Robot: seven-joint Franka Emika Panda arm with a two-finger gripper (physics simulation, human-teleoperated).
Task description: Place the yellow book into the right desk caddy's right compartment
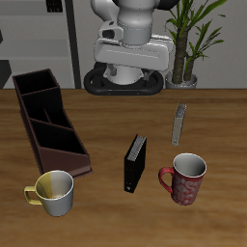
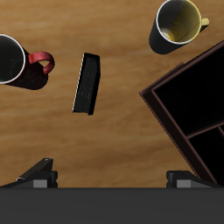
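Fingers (image 2: pixel 39 171) stand wide apart at the frame's edge in the wrist view, gripping nothing, high above the table (image 2: pixel 122 131). Below lie a black book (image 2: pixel 86 83), a red mug (image 2: pixel 17 61), a yellow-handled mug (image 2: pixel 179 24) and the right desk caddy (image 2: pixel 188 101).

Exterior view: the arm is raised near its base. The yellow book (image 1: pixel 178 124) stands upright behind the red mug, well apart from the caddy. No legible writing.

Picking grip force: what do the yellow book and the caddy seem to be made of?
Yellow book: looks like card or paper, matte tan cover with greyish page edges. Caddy: seems wood or dark plastic, with a flat brown finish, thin rigid walls and no visible grain, so I cannot tell which.
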